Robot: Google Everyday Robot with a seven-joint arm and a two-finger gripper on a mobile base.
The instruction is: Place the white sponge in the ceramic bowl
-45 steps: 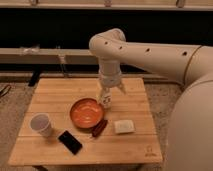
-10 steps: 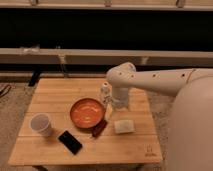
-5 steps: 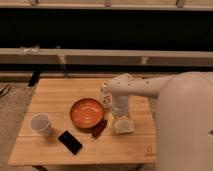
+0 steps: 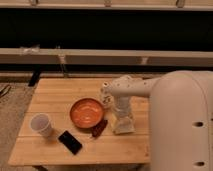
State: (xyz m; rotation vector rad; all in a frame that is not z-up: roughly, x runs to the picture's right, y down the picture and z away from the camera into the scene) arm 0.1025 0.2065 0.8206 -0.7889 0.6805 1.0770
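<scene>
The ceramic bowl (image 4: 86, 112), orange-red inside with a darker rim, stands near the middle of the wooden table (image 4: 55, 95). The white sponge (image 4: 125, 128) lies flat on the table just right of the bowl. My gripper (image 4: 121, 119) hangs down from the white arm, right over the sponge and partly hiding its top. I cannot tell whether it touches the sponge.
A white cup (image 4: 41, 124) stands at the front left. A black phone (image 4: 69, 142) lies in front of the bowl and a dark red object (image 4: 99, 128) lies beside it. A small white bottle (image 4: 105, 91) stands behind the bowl. My white arm fills the right side.
The arm has swung from above the gap right of the bowl to the right and down. The gripper has lowered onto the spot where the sponge lies. The other things have not moved.
</scene>
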